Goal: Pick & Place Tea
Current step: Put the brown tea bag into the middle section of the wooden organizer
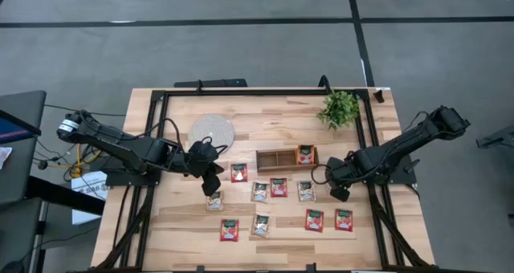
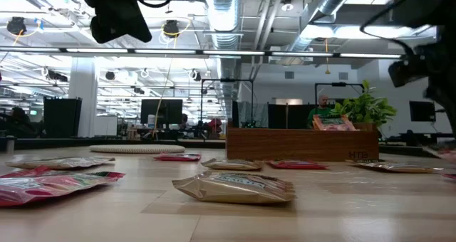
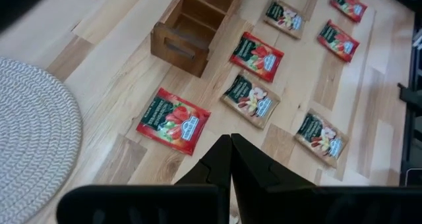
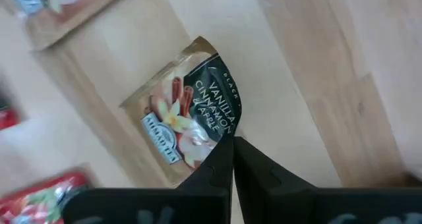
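Several tea sachets lie flat on the wooden table, red ones (image 1: 278,187) and pale ones (image 1: 259,192). One red sachet (image 1: 306,154) sits in the right compartment of the brown tray (image 1: 277,159). My right gripper (image 4: 231,143) points down right of the sachets (image 1: 338,191), shut on a pale sachet with a dark band (image 4: 188,109). In the high view the gripper hides this sachet. My left gripper (image 3: 231,140) hangs shut with nothing in it above the table's left half (image 1: 210,178), near a red sachet (image 3: 173,121). My right gripper pinches the pale sachet between its two fingertips at one edge (image 4: 221,128), beside the dark printed band. The fingers come from above, pointing down. Only a narrow strip of the edge lies between the tips. Whether the sachet is clear of the table I cannot tell.
A round grey-white woven disc (image 1: 211,131) lies at the far left. A small green plant (image 1: 339,108) stands at the far right. A black frame (image 1: 161,136) runs round the table's edges. The tray's left and middle compartments (image 3: 198,13) hold nothing.
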### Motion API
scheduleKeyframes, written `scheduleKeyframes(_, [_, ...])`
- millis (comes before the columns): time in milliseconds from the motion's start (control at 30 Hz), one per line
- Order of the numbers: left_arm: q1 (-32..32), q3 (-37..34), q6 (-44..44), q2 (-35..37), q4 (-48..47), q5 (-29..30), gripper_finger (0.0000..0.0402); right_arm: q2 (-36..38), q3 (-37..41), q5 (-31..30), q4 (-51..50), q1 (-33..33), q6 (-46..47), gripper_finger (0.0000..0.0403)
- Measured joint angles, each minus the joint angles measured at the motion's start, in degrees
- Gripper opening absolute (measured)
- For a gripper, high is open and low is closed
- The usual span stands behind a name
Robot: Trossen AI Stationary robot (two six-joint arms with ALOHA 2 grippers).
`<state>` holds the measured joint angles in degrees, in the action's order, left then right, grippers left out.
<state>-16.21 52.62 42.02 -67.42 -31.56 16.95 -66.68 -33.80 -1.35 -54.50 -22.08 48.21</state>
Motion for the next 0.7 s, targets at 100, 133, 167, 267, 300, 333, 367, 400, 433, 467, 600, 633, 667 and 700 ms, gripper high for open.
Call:
scheduleKeyframes(100, [0.00,0.00,0.00,0.00,1.26,0.00,0.0000,0.01,-4.18,-1.64,-3.01,-1.98,1.31,0.0000])
scheduleKeyframes(133, [0.00,0.00,-0.02,0.01,1.90,0.00,0.0000,0.01,-5.73,-2.61,-4.06,-2.68,1.72,0.0000])
scheduleKeyframes(167, [0.01,0.00,0.00,0.00,2.62,0.00,0.0000,0.01,-7.36,-3.80,-5.57,-3.47,2.44,0.0000])
scheduleKeyframes(267, [0.37,0.00,-0.10,0.00,5.33,0.04,0.0000,0.01,-12.29,-8.18,-8.38,-5.65,3.97,0.0000])
scheduleKeyframes(300, [0.65,0.00,-0.19,0.00,6.68,0.07,0.0000,0.03,-13.87,-9.96,-8.92,-6.22,4.31,0.0000])
scheduleKeyframes(333, [1.04,0.00,-0.39,0.00,8.16,0.09,0.0000,0.02,-15.25,-11.64,-9.39,-6.68,4.34,0.0000])
scheduleKeyframes(367, [1.53,0.00,-0.57,0.00,9.79,0.19,0.0000,-0.01,-16.66,-13.40,-9.50,-6.95,4.34,0.0000])
scheduleKeyframes(400, [2.06,0.00,-1.02,0.00,11.53,0.24,0.0000,-0.06,-18.07,-15.33,-9.44,-7.08,4.34,0.0000])
scheduleKeyframes(433, [2.65,0.00,-1.70,0.00,13.50,0.24,0.0000,-0.12,-19.34,-17.25,-9.38,-7.08,4.27,0.0000])
scheduleKeyframes(467, [3.20,0.00,-2.41,0.00,15.73,0.25,0.0000,-0.12,-20.47,-19.13,-9.32,-7.04,3.98,0.0000])
scheduleKeyframes(600, [5.65,0.00,-5.40,-0.56,24.76,-0.50,0.0000,-0.16,-23.91,-24.67,-6.57,-5.23,1.24,0.0000])
scheduleKeyframes(633, [6.24,0.00,-6.07,-0.93,27.17,-1.14,0.0000,-0.16,-24.49,-25.49,-5.43,-4.41,0.08,0.0000])
scheduleKeyframes(667, [6.70,0.00,-6.83,-1.39,29.33,-1.94,0.0000,-0.16,-24.99,-26.20,-4.23,-3.55,-1.27,0.0000])
scheduleKeyframes(700, [7.16,0.00,-7.29,-2.01,31.38,-2.52,0.0002,-0.16,-25.40,-26.63,-2.77,-2.67,-2.86,0.0000])
